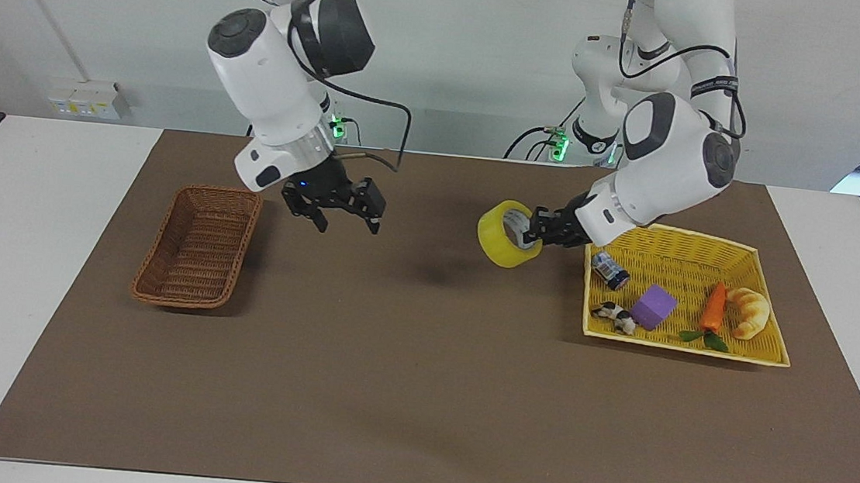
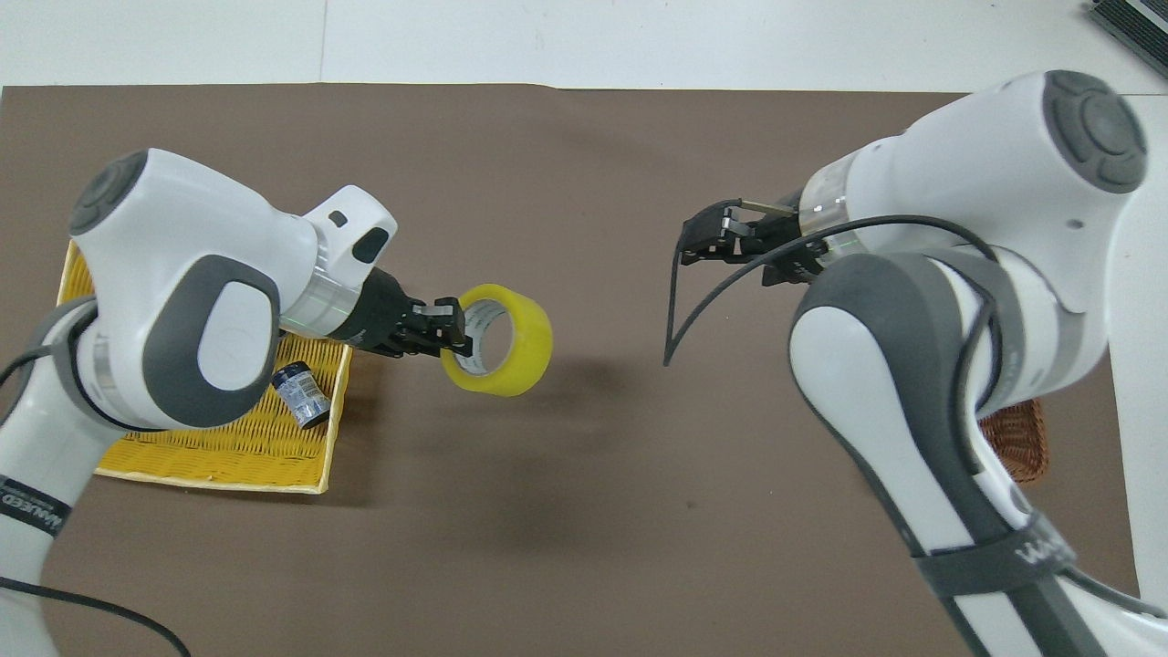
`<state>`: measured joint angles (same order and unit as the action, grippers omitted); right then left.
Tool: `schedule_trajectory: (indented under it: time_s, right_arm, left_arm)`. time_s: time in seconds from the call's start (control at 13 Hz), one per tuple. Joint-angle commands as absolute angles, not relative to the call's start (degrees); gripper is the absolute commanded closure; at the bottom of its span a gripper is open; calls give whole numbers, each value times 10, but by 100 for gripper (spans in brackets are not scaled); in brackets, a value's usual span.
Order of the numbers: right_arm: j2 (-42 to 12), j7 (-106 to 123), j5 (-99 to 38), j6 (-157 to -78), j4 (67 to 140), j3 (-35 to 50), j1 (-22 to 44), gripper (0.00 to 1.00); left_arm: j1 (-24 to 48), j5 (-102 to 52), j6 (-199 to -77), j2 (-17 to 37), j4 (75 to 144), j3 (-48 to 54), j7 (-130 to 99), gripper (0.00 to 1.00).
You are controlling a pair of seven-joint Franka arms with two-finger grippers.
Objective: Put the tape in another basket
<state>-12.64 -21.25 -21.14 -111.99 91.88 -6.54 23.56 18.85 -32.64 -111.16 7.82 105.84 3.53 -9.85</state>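
In the facing view, right of centre, the left gripper (image 1: 538, 228) is clamped on the tape (image 1: 507, 233), which hangs in the air clear of the yellow basket (image 1: 766, 342); the right gripper (image 1: 343, 210), fingers spread, hovers left of centre beside the brown basket (image 1: 197, 244). In the overhead view the tape (image 2: 497, 339) sits centre-left. Judging by this, lifting out is done; a likely handover and the drop remain.

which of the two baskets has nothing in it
The narrow brown wicker basket toward the right arm's end of the table; the wide yellow basket holds a purple cube, carrot, croissant and more.
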Motion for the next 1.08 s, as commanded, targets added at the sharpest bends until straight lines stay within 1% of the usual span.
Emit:
schedule_trajectory:
  time_s: [0.0, 0.31, 0.62, 1.0]
  right_arm:
    - [-135, -190, -291, -1137, 920, -69, 234, 0]
    - [-127, -168, -348, -1125, 937, -69, 233, 0]
    - [-113, -69, -370, -1052, 947, -69, 227, 0]
    - [-94, -25, -369, -1056, 982, -70, 222, 0]
  left_arm:
    - [245, -356, -1173, 50, 1086, 24, -150, 100]
    - [291, -356, -1218, 51, 1085, 24, -202, 100]
    - [314, -373, -1288, 60, 1078, 24, -233, 100]
    - [328, -410, -1324, 62, 1077, 25, -251, 100]
